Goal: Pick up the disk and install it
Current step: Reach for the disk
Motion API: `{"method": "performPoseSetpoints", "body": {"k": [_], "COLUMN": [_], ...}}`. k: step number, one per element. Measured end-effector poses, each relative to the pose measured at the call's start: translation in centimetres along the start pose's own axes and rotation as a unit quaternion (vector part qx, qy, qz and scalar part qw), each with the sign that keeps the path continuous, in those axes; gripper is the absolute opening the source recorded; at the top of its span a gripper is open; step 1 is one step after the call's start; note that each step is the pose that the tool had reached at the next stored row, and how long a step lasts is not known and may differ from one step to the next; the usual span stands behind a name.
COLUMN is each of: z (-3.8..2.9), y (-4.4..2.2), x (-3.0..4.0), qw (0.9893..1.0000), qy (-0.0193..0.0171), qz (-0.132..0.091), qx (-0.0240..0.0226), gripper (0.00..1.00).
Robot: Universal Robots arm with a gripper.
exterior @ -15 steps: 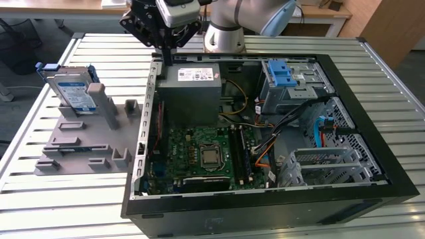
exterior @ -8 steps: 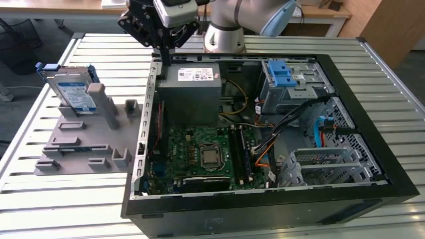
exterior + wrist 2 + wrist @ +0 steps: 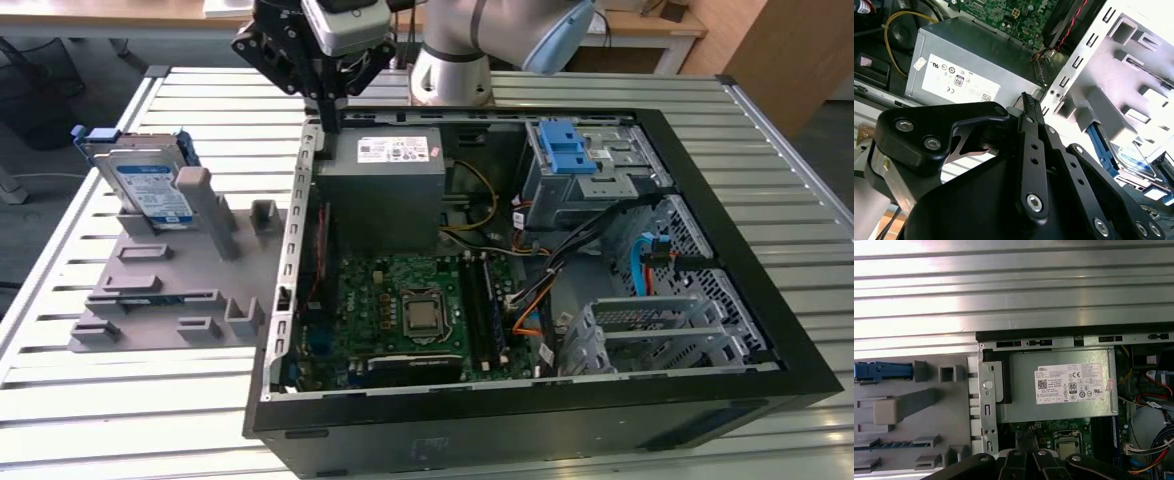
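While the disk stands on edge in the grey holder on the table, at the exterior view's left of the computer case, the gripper hangs above the case's rim by the power supply, jaws closed on nothing

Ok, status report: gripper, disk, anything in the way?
Gripper shut, empty, over the case wall by the power supply. Disk standing in the grey rack, exterior view's left, untouched. Nothing between them.
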State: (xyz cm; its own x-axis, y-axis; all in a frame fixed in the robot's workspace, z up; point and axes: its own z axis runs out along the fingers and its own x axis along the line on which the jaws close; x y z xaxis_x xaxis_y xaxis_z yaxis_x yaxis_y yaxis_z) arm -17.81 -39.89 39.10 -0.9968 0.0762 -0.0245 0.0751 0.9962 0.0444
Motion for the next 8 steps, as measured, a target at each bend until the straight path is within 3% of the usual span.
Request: {"method": "performPoseSetpoints", "body": {"k": [8], "z": [0.02], "y": [-0.03], "x": [0.37], "qw": [1.0000], "qy": [0.0000], "qz": [0.000], "qx": [0.0000], "gripper": [0.11]}}
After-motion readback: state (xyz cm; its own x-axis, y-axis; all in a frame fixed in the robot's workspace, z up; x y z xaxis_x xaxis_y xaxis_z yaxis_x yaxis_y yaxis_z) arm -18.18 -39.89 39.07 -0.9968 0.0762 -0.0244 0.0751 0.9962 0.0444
